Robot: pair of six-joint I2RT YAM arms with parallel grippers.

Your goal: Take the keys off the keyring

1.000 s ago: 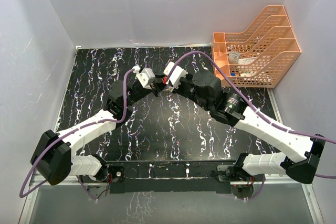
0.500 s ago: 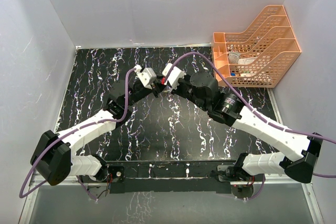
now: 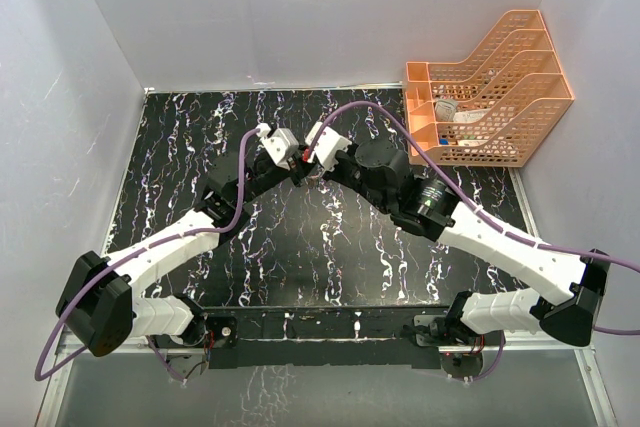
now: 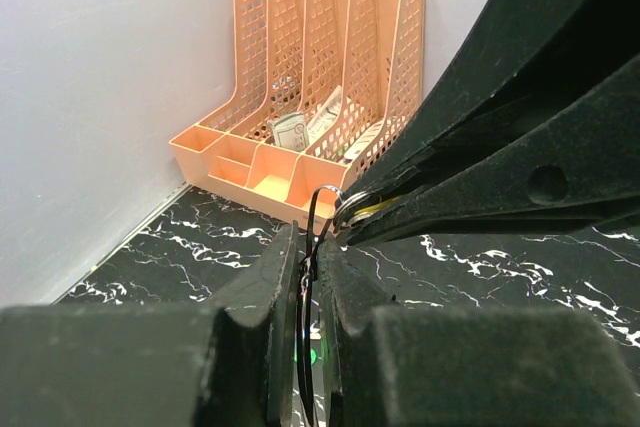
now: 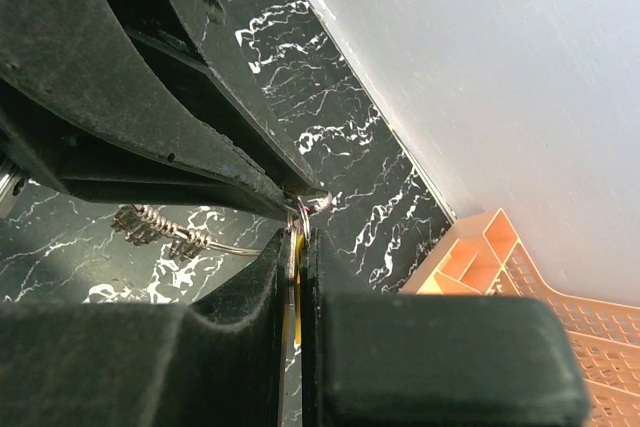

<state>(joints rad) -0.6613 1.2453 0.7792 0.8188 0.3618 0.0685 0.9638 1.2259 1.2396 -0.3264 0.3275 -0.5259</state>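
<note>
**A:** So, where's the keyring?

**B:** Held above the counter, near its back middle, where my two arms meet. My left jaws are all but closed, pinching its wire edge-on. A green key shows low between them.

**A:** And the right?

**B:** My right jaws are nearly closed on the yellow key, tip to tip with the left. An orange file rack stands at the far right corner.

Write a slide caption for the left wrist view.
Left gripper pinches the keyring; right gripper clamps a yellow key; orange file rack behind.
</note>
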